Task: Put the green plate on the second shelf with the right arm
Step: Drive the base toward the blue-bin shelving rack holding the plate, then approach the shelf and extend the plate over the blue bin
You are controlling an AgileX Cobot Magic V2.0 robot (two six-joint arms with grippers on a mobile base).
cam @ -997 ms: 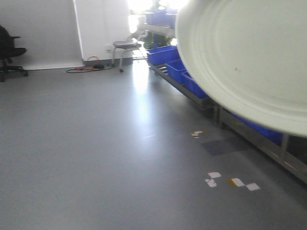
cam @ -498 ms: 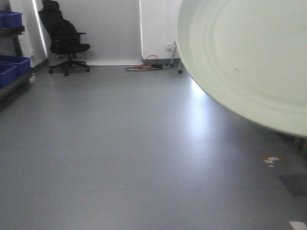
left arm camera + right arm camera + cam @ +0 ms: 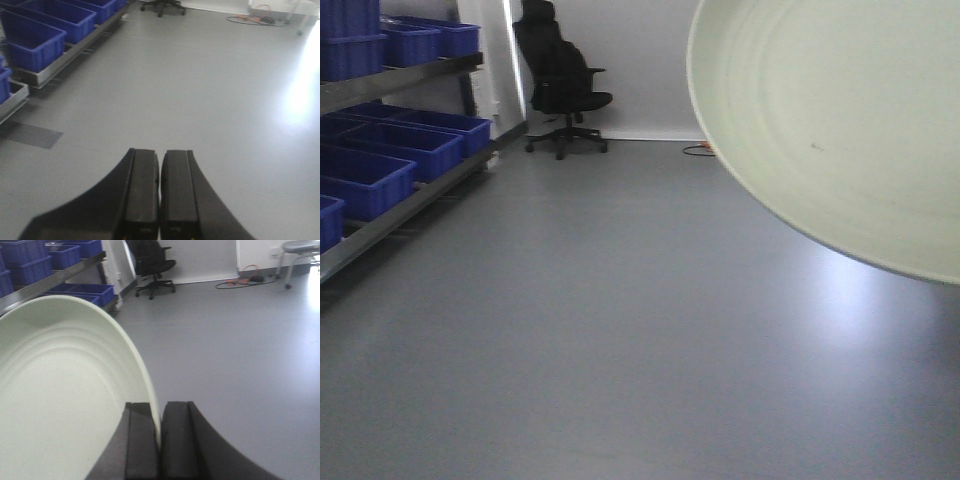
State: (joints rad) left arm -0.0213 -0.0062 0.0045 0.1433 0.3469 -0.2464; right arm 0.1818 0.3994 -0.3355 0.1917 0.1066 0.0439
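**Green plate (image 3: 840,130) aloft, not yet shelved**

Pinched at the rim in right hand (image 3: 160,412), clamped narrow on it. Held tilted and high, likely to clear the floor (image 3: 620,330) in transit. Rack (image 3: 400,80) of blue bins (image 3: 415,145) off left. Left hand (image 3: 160,160) closed, empty.

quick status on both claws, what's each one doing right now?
Left claw: closed, holding nothing.
Right claw: closed on the rim of the green plate.
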